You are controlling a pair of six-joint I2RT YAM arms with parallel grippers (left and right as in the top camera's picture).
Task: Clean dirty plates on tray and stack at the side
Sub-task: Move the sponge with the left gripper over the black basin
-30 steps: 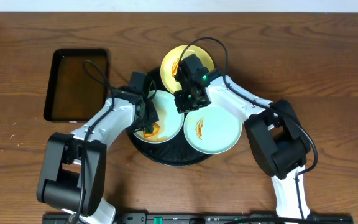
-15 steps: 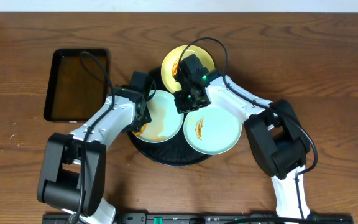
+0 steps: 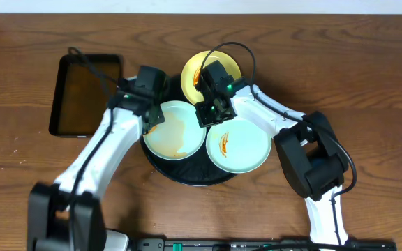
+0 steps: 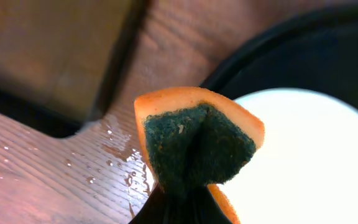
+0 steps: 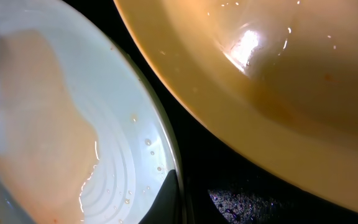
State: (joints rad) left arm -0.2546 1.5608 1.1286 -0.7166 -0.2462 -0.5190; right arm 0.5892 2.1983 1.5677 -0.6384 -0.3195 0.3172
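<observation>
Three plates lie on the round black tray, none yet moved to the side. The yellow plate is at the far edge, and the two mint ones are side by side nearer the robot. The left mint plate carries a thin, spread-out orange film with a darker streak along its near edge. It looks half wiped rather than clean. The right mint plate and the yellow one each keep a distinct orange smear.

The left fingers are closed on a folded sponge, its green scouring face turned outward. They hold it lifted over the tray's left rim, beside the left mint plate but not touching it. Drops of water bead on the bench below. The lifted hold suggests a pause between strokes, or a trip toward the small rectangular tray of brownish liquid to wet the sponge.

The right fingers sit low at the far-right rim of the left mint plate, in the gap before the yellow one. This is probably to keep the plate from sliding under the sponge. Only one tip shows, so whether they pinch the rim or merely press against it cannot be told.
</observation>
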